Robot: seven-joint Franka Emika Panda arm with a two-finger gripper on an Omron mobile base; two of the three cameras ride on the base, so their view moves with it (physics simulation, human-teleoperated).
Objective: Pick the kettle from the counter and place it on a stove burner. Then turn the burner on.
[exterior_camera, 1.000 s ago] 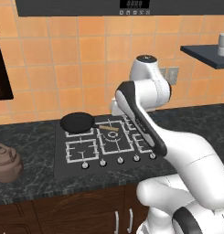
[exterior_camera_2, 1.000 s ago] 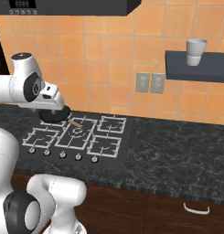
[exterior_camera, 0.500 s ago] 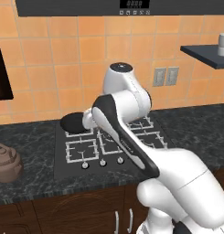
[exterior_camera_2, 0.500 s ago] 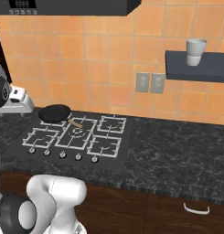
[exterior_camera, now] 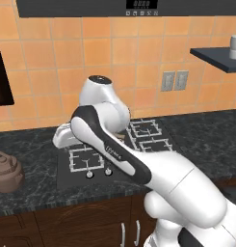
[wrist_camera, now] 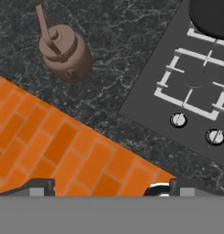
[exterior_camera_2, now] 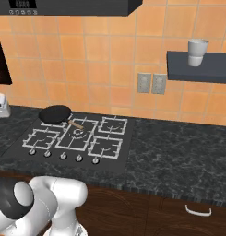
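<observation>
Arm swung left, toward kettle (wrist_camera: 64,51).

The kettle (wrist_camera: 63,52) is sitting alone on the counter (wrist_camera: 131,55), well apart from the stove (wrist_camera: 195,87), with bare stone lying open all around it. Its thin handle is arching over the lid. A black frying pan (exterior_camera_2: 56,114) is occupying 1 rear burner; the front burner (wrist_camera: 193,80) is standing free.
</observation>
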